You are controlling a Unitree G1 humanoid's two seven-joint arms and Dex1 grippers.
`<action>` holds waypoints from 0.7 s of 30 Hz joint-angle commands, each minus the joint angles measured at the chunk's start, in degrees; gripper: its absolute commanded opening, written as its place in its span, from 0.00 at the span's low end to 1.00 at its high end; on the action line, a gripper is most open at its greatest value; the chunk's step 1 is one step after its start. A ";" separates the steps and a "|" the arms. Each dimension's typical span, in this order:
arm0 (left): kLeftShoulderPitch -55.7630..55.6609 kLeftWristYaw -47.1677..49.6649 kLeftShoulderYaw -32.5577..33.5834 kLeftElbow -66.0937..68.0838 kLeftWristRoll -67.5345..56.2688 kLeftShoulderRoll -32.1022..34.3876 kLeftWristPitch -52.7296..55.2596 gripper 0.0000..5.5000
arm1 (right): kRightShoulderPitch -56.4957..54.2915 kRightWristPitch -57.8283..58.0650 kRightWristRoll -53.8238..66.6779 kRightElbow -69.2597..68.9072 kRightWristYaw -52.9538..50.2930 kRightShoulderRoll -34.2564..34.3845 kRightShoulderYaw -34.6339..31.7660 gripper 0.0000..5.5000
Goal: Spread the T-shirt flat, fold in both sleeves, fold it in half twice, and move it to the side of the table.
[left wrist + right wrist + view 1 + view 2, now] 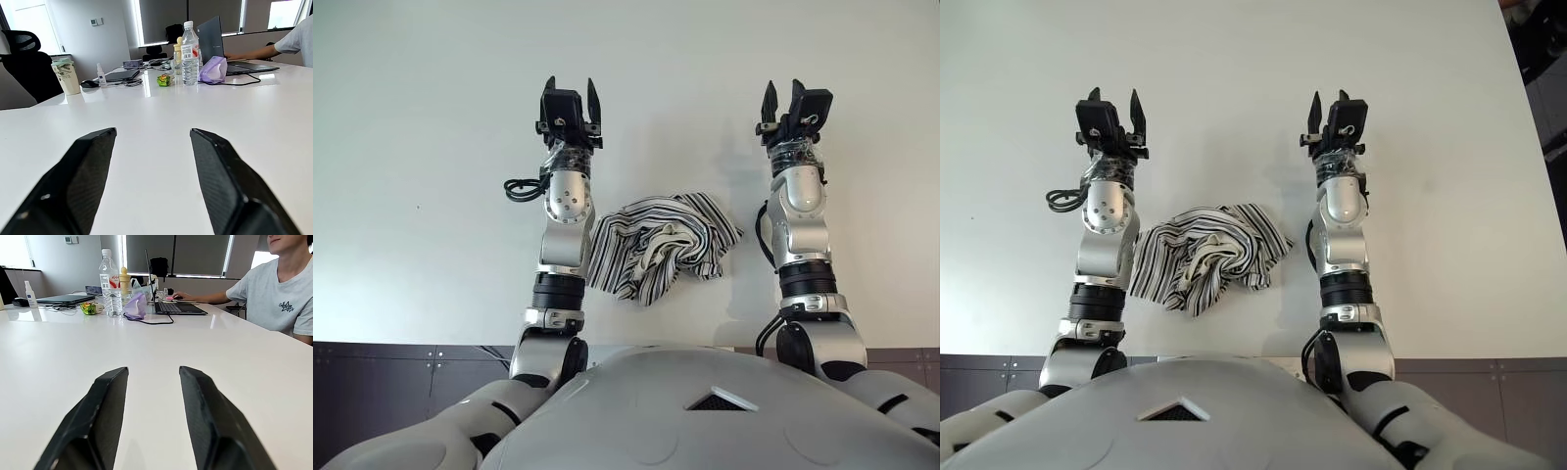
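While judging the spreading step as not yet begun, seeing striped T-shirt (661,245) lying crumpled in a heap on white table (421,127), between the two forearms and close to the near edge; seeing left gripper (571,86) hanging over bare table beyond the heap, fingers spread wide, gripping nothing; seeing right gripper (783,88) likewise beyond the heap on the other side, fingers parted a bit less, also empty; both well apart from the cloth. Guessing next move as bringing both arms back toward the heap; advising against pinching the bunched middle, likely dragging the whole lump rather than opening it; aiming instead for outer edges on opposite sides, left gripper taking the side next to its own forearm, right gripper taking the corner jutting toward its arm; closing on a single layer if possible; lifting only slightly and drawing outward, letting table friction hold the rest; watching for thin fabric slipping or doubling under itself; not telling hem from sleeves or collar in this heap, so probably needing several small pulls. Noting water bottle (110,284) and laptop (176,308) far across the table, well apart from the cloth.
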 commanded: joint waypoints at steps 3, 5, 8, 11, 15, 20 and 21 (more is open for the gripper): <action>1.71 -0.46 0.40 0.94 -0.04 0.80 -0.11 0.51 | 0.78 0.64 -0.13 -0.80 -0.49 0.61 0.08 0.35; 0.89 -0.27 0.99 1.09 -0.06 1.46 -0.21 0.51 | 0.62 0.64 -0.16 -0.58 -0.50 0.64 0.09 0.35; 0.24 -0.56 1.00 1.04 0.44 2.38 -0.49 0.51 | 0.64 0.65 -0.12 -0.61 -0.90 0.92 0.02 0.35; -0.36 -0.14 0.98 0.81 0.46 2.20 -0.46 0.51 | 0.35 0.66 0.02 -0.15 -0.52 0.69 0.03 0.35; -0.97 -0.04 0.62 1.38 1.10 2.65 -2.03 0.51 | -0.72 0.73 0.10 0.55 -0.62 0.68 -0.18 0.35; -1.13 -0.48 0.78 0.69 1.04 2.75 -2.31 0.51 | -0.86 0.54 0.16 0.47 -0.69 0.74 -0.35 0.35; -1.09 -0.56 0.71 0.52 1.02 2.73 -2.33 0.51 | -0.79 0.49 0.19 0.55 -0.66 0.73 -0.39 0.35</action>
